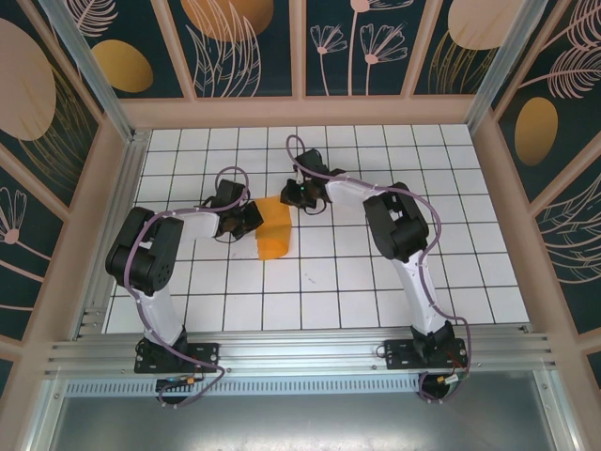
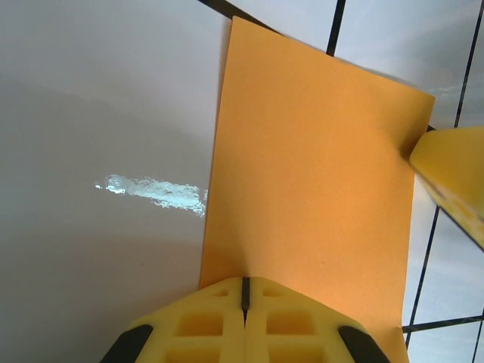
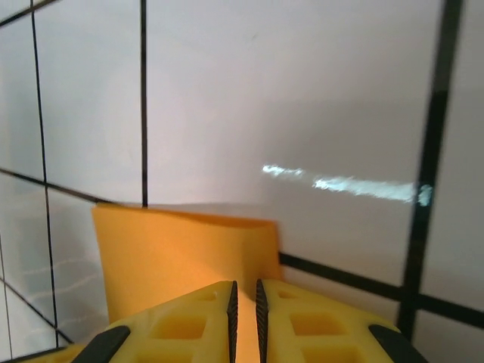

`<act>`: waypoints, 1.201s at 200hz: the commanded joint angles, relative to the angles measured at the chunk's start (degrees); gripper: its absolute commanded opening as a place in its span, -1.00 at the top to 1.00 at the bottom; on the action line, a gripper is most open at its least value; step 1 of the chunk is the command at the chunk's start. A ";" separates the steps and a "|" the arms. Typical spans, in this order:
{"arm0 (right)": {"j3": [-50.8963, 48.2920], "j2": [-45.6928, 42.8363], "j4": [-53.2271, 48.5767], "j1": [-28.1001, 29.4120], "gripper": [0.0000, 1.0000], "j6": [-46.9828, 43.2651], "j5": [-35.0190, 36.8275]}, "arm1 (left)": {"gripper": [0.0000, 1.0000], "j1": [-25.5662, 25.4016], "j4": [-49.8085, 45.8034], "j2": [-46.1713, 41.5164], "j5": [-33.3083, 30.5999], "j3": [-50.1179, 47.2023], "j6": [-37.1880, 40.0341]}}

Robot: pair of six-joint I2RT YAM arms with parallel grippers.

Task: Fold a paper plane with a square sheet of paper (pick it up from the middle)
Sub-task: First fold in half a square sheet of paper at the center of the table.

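Observation:
The square sheet of paper (image 1: pixel 273 235) is bright orange and lies folded into a narrow strip on the white grid table (image 1: pixel 376 282), between my two grippers. My left gripper (image 1: pixel 252 221) is at the strip's left edge. In the left wrist view its jaws (image 2: pixel 244 283) are shut, with their tips pressed against the flat face of the paper (image 2: pixel 310 174). My right gripper (image 1: pixel 291 199) is at the far right corner. Its jaws (image 3: pixel 243 291) stand a narrow slit apart, not closed on the raised orange paper (image 3: pixel 181 257), and one of its fingers (image 2: pixel 454 178) touches that corner.
Wooden-framed walls with leaf patterns and dull orange ovals (image 1: pixel 122 66) enclose the table on three sides. An aluminium rail (image 1: pixel 300 352) runs along the near edge, where both arm bases are bolted. Bare white tiles lie in front of and to the right of the paper.

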 commanded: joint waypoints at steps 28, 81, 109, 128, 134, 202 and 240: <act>3.56 -0.05 -0.07 -0.76 0.62 2.07 4.81 | 1.00 0.21 -11.40 5.75 -5.63 -2.74 2.04; -1.82 -6.81 1.53 1.93 0.61 -3.46 -1.21 | 1.00 0.24 -11.09 5.75 -5.32 -2.75 1.98; 0.45 -4.19 0.38 2.72 0.62 -2.74 0.55 | 1.00 0.16 -11.00 6.02 -5.16 -2.66 1.98; 3.72 -1.33 -1.48 2.82 0.62 -2.42 -1.29 | 1.00 0.22 -11.05 5.84 -5.19 -2.74 1.85; 4.66 -0.49 -2.23 3.04 0.61 -2.32 -1.39 | 1.00 0.19 -11.05 5.78 -5.18 -2.63 1.85; 9.29 4.67 -4.14 3.43 0.61 -2.06 -1.78 | 1.00 0.19 -11.53 6.02 -5.23 -2.21 1.98; 9.36 6.13 -2.92 1.79 0.61 -0.98 -0.43 | 1.00 0.16 -11.83 6.10 -5.35 -2.59 2.24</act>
